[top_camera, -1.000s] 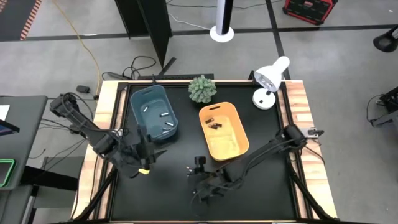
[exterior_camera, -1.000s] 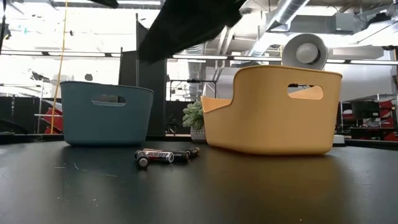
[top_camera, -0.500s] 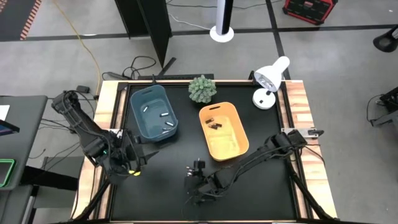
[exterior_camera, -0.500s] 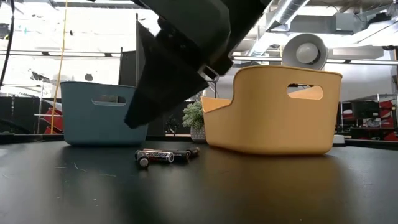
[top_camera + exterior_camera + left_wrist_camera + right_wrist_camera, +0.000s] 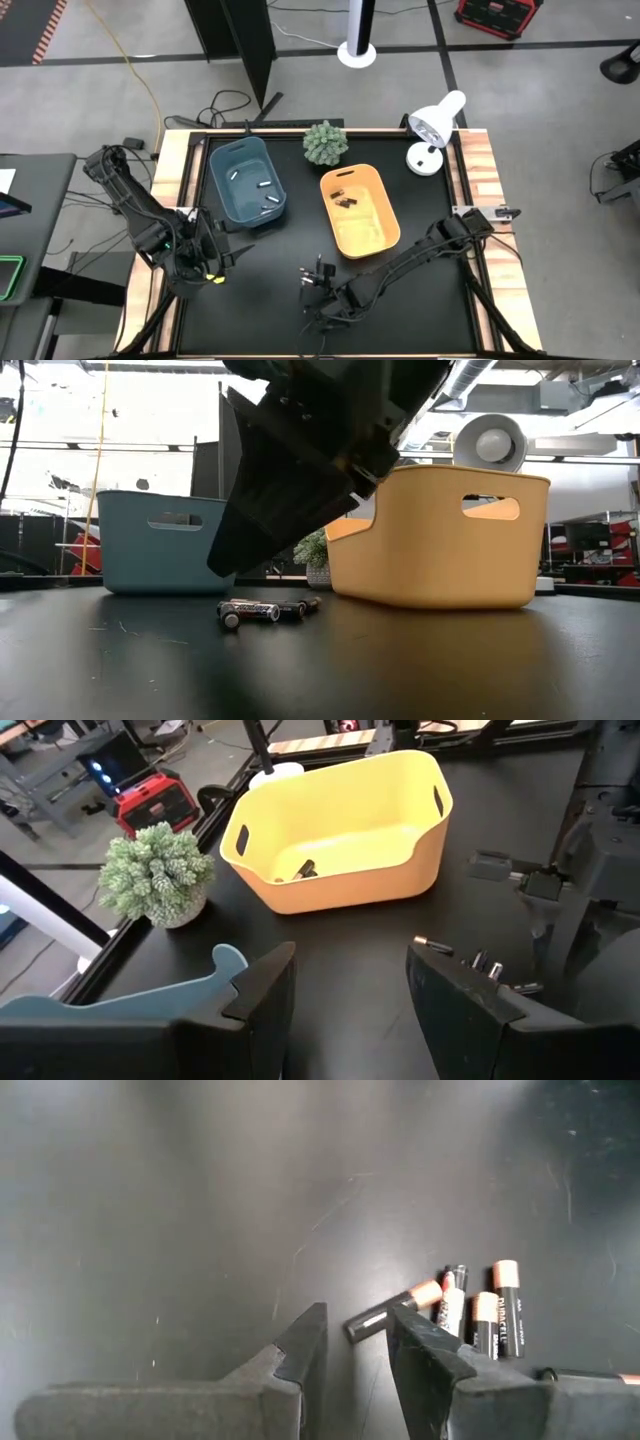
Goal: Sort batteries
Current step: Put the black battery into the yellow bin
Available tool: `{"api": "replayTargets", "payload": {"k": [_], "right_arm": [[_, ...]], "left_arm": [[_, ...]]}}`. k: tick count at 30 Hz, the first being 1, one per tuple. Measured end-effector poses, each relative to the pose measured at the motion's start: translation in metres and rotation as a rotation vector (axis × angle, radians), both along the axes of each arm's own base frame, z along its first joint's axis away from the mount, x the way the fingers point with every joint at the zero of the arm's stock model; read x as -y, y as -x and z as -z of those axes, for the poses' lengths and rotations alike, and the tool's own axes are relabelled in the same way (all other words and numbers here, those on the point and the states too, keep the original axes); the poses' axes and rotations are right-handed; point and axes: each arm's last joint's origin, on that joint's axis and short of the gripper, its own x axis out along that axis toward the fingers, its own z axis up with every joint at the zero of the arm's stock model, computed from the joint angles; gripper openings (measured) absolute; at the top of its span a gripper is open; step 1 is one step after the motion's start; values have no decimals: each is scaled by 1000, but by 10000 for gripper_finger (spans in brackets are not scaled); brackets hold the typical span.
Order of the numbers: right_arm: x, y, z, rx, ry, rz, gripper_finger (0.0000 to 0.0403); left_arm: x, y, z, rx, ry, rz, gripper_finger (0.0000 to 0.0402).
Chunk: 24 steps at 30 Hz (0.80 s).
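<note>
Several loose batteries [image 5: 470, 1315] lay at the frame's lower centre on the bench [image 5: 270, 290]; the right claw [image 5: 355, 1350] hung over them, narrowly parted to pinch one. The left claw [image 5: 345, 995] waited wide, lower left.

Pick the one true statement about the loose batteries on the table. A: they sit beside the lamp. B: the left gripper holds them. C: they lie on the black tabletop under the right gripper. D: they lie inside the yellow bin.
C: the loose batteries lie clustered on the bare black tabletop, just beyond the open right gripper hovering over them.
</note>
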Motion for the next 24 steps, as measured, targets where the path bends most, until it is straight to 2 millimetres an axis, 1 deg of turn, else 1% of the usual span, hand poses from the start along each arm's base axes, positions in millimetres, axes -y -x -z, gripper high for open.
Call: {"api": "replayTargets", "payload": {"k": [3,8,13,17,21,24], "right_arm": [[1,0,0,6,-21,26,122],[-1,1,6,8,-14,71,122],[2,2,5,28,44,118,122],[2,2,4,44,3,161,122],[0,2,12,34,-18,180,122],[-3,2,13,41,-41,197,122]], "left_arm": [[0,0,0,3,8,-4,184],[1,1,0,6,18,-5,184],[2,3,6,-1,18,3,184],[3,3,6,6,32,-1,184],[3,3,6,11,44,-3,184],[4,4,6,14,54,-2,184]]}}
